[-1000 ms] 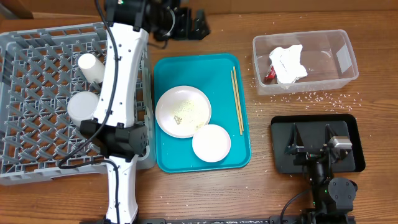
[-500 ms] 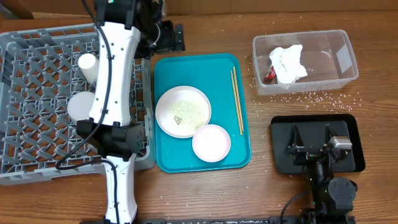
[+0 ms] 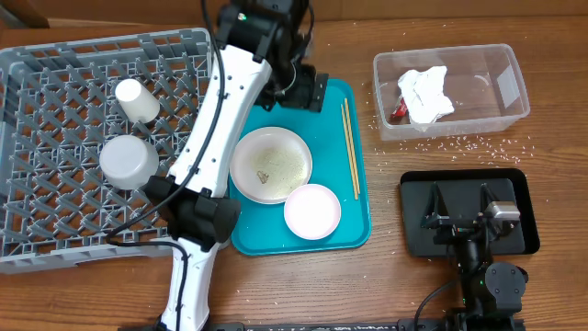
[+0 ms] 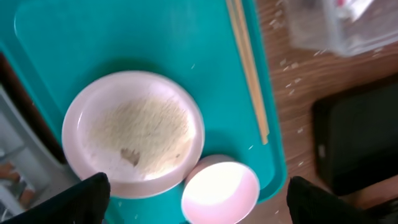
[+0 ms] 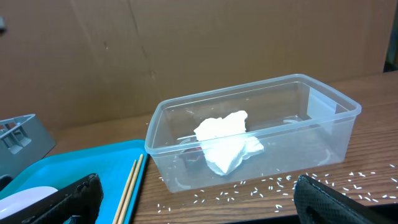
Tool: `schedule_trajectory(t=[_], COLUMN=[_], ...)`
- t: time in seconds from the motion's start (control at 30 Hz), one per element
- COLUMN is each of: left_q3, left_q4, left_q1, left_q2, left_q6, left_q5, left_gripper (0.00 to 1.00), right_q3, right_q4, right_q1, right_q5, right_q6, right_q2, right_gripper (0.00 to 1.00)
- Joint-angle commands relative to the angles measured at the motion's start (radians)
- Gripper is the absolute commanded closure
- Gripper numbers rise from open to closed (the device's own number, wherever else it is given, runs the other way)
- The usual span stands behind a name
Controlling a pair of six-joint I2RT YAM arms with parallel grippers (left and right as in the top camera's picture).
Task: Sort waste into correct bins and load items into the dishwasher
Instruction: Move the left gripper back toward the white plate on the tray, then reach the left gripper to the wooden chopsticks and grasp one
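My left gripper (image 3: 306,92) hangs open and empty over the back of the teal tray, above the white plate (image 4: 134,134) smeared with food and the smaller white bowl (image 4: 219,190). In the overhead view the plate (image 3: 270,164) and bowl (image 3: 311,211) touch. A white cup (image 3: 136,99) and white bowl (image 3: 128,160) sit in the grey dish rack (image 3: 18,55). The clear tub (image 3: 501,87) holds the white napkin (image 3: 427,92) and red wrapper (image 3: 397,112). Rice grains (image 3: 459,144) lie on the wood in front of it. My right gripper (image 3: 467,204) is held open above the black tray (image 3: 524,198).
Wooden chopsticks (image 3: 350,147) lie along the right side of the teal serving tray (image 3: 326,119). The left arm's white links cross above the rack's right edge. A brown cardboard wall (image 5: 186,50) stands behind the table.
The left arm has swung right, from the rack's back right corner to above the back of the teal tray. The right arm has not moved.
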Motion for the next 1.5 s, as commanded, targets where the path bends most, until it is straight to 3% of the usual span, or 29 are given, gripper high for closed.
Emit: schedule_trajectory(t=[0.0,0.07,0.17,0.27,0.43,0.6,0.87,1.27,1.47], left_q3=[-0.101,-0.117,-0.117,-0.121,-0.147,-0.16,-0.16,-0.16,-0.16], left_q4=[-0.003,-0.002,0.042,0.136,0.311,0.408,0.55,0.613,0.613], left_q1=[0.009,0.015,0.02,0.014,-0.015,-0.044,-0.085,-0.22,-0.241], left_q2=[-0.111,-0.117,-0.105,-0.087,-0.053,0.022,0.188,0.301,0.318], left_q6=[0.026,-0.02,-0.149,-0.252,-0.279,-0.397,-0.468,-0.493,-0.495], left_q5=[-0.113,-0.127,-0.113,-0.066,-0.039,-0.05,-0.058,-0.375,-0.412], left_gripper=[0.08,0.12,0.34,0.28,0.28,0.46,0.5,0.52,0.57], right_q3=[-0.01,-0.01,-0.01,-0.01,-0.01,-0.01,-0.01,-0.01,-0.01], right_q4=[0.005,0.005,0.005,0.005,0.005,0.005,0.005,0.005,0.005], right_q1=[-0.002,-0.002,-0.002,-0.002,-0.002,-0.002,-0.002,-0.002,-0.002], right_q5=[0.01,0.01,0.01,0.01,0.01,0.01,0.01,0.01,0.01], right_q6=[-0.006,-0.006,-0.006,-0.006,-0.006,-0.006,-0.006,-0.006,-0.006], right_q2=[-0.007,-0.007,-0.007,-0.007,-0.007,-0.007,-0.007,-0.007,-0.007], right_gripper=[0.0,0.0,0.0,0.0,0.0,0.0,0.0,0.0,0.0])
